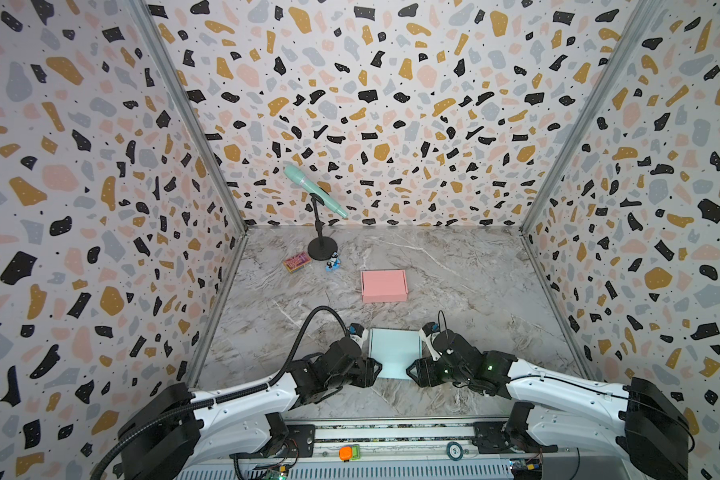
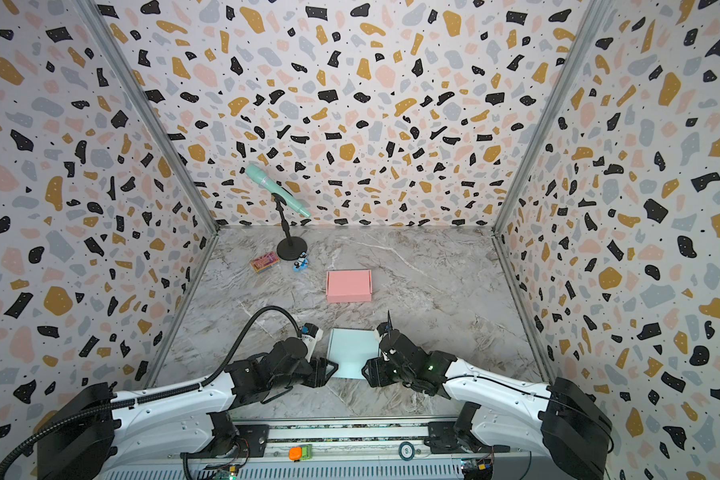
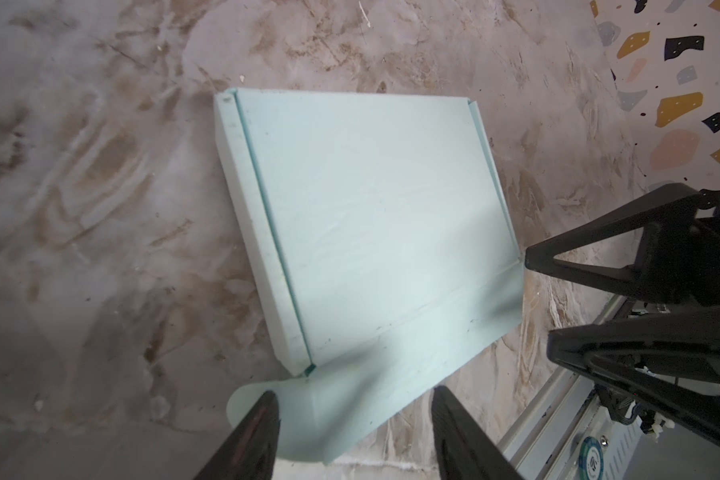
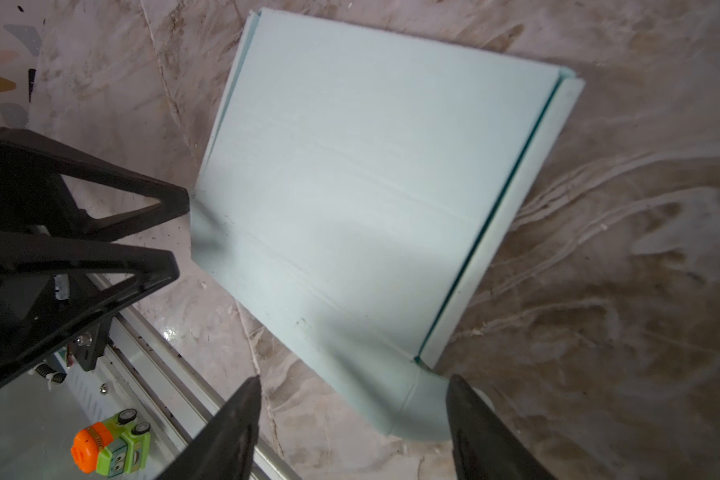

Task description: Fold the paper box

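The paper box (image 1: pixel 393 353) (image 2: pixel 352 353) is pale blue and lies flat on the marble table near the front edge, between my two grippers. Narrow side strips run along both its sides (image 3: pixel 258 232) (image 4: pixel 512 216). Its near flap ends in rounded corner tabs. My left gripper (image 1: pixel 373 370) (image 2: pixel 329 370) (image 3: pixel 354 392) is open and straddles the flap's left corner, one finger over the tab. At the flap's right corner my right gripper (image 1: pixel 414 371) (image 2: pixel 368 370) (image 4: pixel 354 380) is also open, one fingertip beside that tab. Neither grips the paper.
A closed pink box (image 1: pixel 384 286) (image 2: pixel 348 286) sits farther back. Behind it on the left are a mint microphone on a black stand (image 1: pixel 316 195), a small colourful packet (image 1: pixel 297 262) and a tiny toy (image 1: pixel 332 264). A metal rail (image 1: pixel 391 432) with an orange-green toy (image 4: pixel 111 446) borders the front.
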